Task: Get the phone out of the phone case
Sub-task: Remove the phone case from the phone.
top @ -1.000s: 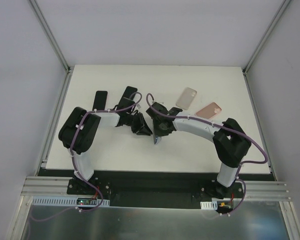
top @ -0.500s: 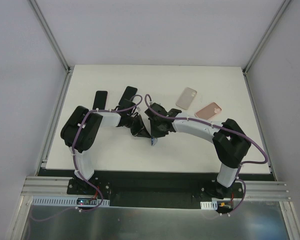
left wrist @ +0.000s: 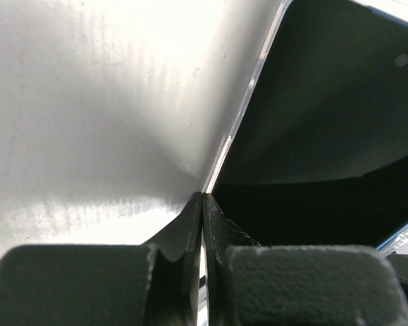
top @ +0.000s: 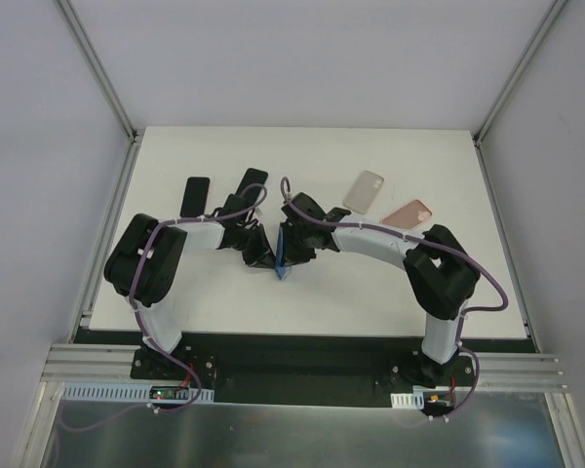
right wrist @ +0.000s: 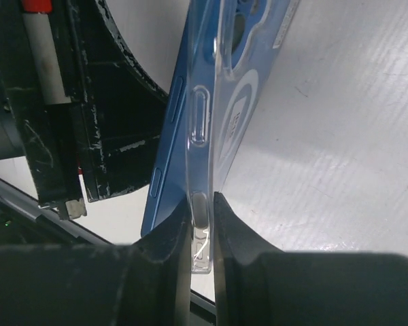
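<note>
A: Right hand [right wrist: 202, 224] first, quick.
B: Pressed nearly together, pinching the side rim of the clear phone case [right wrist: 241, 75]. Only that thin wall sits between the fingers.
A: Left hand?
B: Left hand [left wrist: 202, 204] is pinched too, fingers almost touching on a thin edge next to the dark screen. Probably the phone's edge. Can't tell if case lip is caught in there as well.
A: Phone?
B: Phone [right wrist: 166, 146], blue, stood on edge between the two hands, over the middle of the worktop [right wrist: 340, 149]. Its near side lies beside the clear wall, not inside it, so I'd call it partly peeled out. Far end is hidden.
A: What goes wrong?
B: One, the soft rim slides out of the right hand when the pull comes: small bite, slick plastic. Two, if the left hand has lip as well as phone, both hands pull the same thing and nothing separates. Three, the last corner pops free suddenly, and the phone twists out of that shallow left pinch and drops on the worktop. Four, the hands are just beside each other, so a sideways peel could knock them together.
A: Clutter?
B: Clear spare case [top: 365, 189] and pink spare case [top: 407, 214] are well apart, no worry.
</note>
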